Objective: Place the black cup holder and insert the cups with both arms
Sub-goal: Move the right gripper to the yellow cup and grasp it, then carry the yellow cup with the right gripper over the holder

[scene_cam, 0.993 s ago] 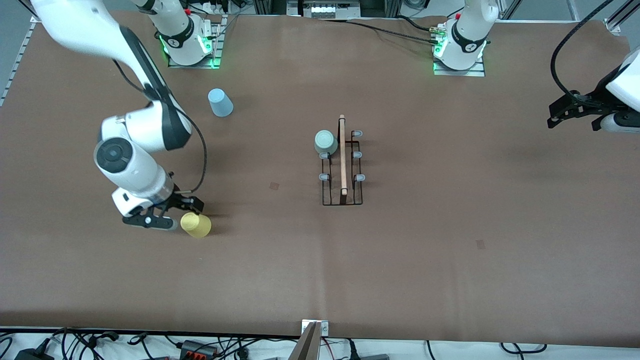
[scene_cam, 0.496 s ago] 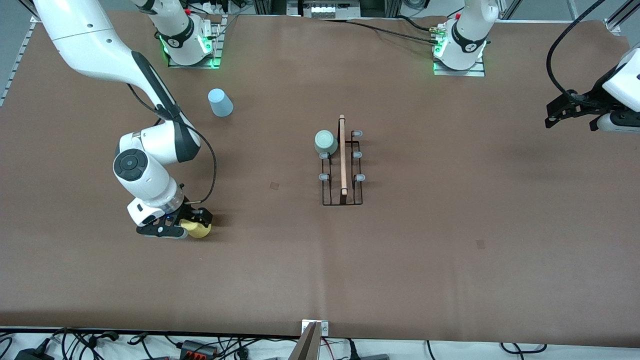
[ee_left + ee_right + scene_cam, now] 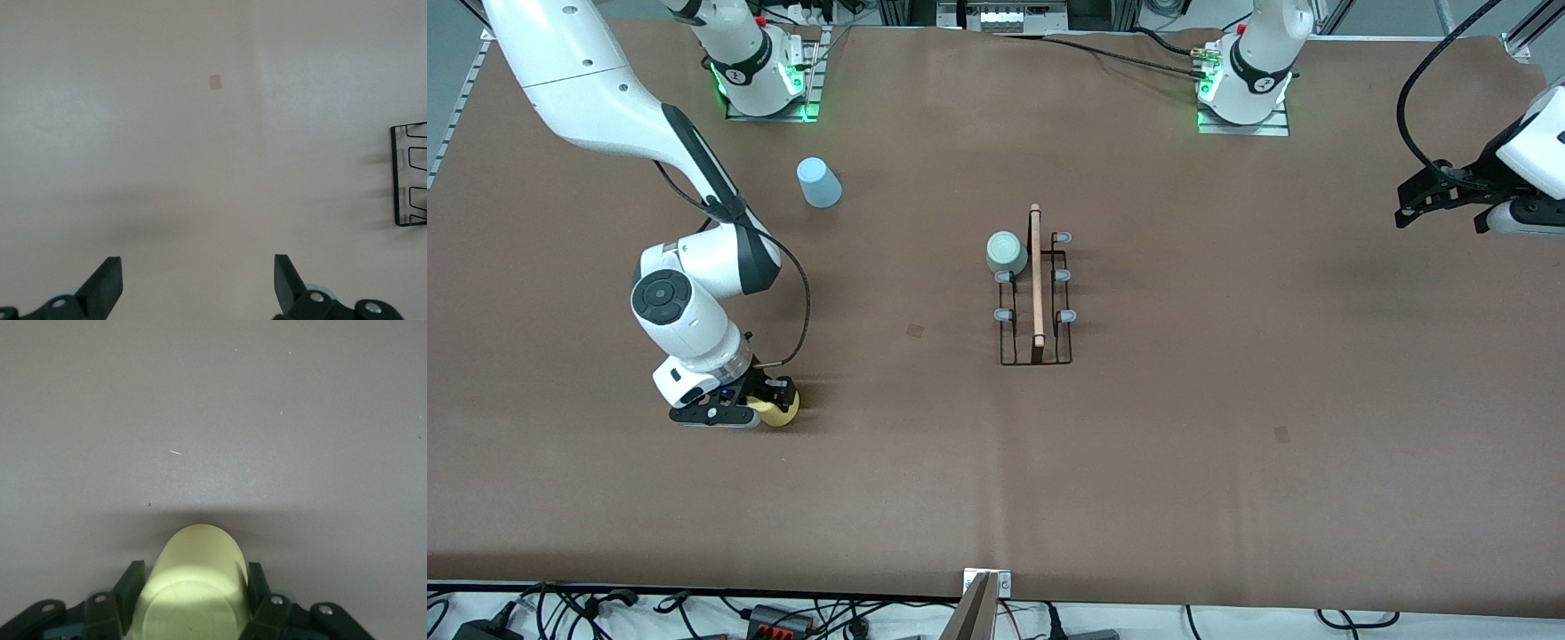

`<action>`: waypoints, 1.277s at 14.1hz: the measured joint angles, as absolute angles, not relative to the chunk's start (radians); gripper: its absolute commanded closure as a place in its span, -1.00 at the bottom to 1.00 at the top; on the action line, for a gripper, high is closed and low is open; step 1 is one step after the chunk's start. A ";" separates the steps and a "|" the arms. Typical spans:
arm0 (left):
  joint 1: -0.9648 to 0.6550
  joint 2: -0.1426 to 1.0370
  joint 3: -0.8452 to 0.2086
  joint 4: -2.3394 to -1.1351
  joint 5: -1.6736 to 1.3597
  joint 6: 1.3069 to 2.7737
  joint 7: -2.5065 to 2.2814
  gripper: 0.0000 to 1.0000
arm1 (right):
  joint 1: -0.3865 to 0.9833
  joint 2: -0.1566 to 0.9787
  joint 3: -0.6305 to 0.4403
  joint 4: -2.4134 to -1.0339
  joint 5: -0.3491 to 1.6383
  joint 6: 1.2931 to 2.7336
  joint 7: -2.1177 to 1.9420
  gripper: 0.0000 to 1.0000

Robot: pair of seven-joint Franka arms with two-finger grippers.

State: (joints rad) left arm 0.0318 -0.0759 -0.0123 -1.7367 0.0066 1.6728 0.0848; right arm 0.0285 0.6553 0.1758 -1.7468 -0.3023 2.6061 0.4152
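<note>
Brown paper covers the counter [image 3: 1138,462]. From the front, the black cup holder [image 3: 1036,293] stands mid-counter with the pale green cup [image 3: 1006,252] on a peg. The light blue cup [image 3: 818,182] stands toward the right arm's end, and the right tool [image 3: 765,402] clamps the yellow cup [image 3: 781,409] there. The left tool [image 3: 1445,200] waits wide over its own end.

Left wrist view: spread fingers [image 3: 107,283], bare paper, the holder's edge [image 3: 408,177].

Right wrist view: the fingers [image 3: 130,587] press the yellow cup [image 3: 193,587].
</note>
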 measured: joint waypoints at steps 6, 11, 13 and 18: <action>0.037 -0.074 -0.011 -1.737 0.007 1.672 0.084 -1.00 | 0.150 0.476 0.201 -1.709 -0.201 2.395 0.595 0.89; 0.037 -0.074 -0.011 -1.736 0.007 1.672 0.084 -1.00 | 0.454 0.441 0.206 -1.586 -0.156 2.284 1.116 0.88; 0.037 -0.074 -0.011 -1.736 0.007 1.672 0.084 -1.00 | 0.530 0.495 0.205 -1.522 -0.156 2.284 1.255 0.86; 0.035 -0.074 -0.012 -1.736 0.007 1.671 0.084 -1.00 | 0.586 0.593 0.201 -1.459 -0.158 2.287 1.322 0.78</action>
State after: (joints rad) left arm 0.0346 -0.0737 -0.0125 -1.7358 0.0066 1.6713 0.0845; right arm 0.5862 0.5926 0.2014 -1.4593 -0.1581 2.2867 1.3216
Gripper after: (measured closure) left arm 0.000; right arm 0.330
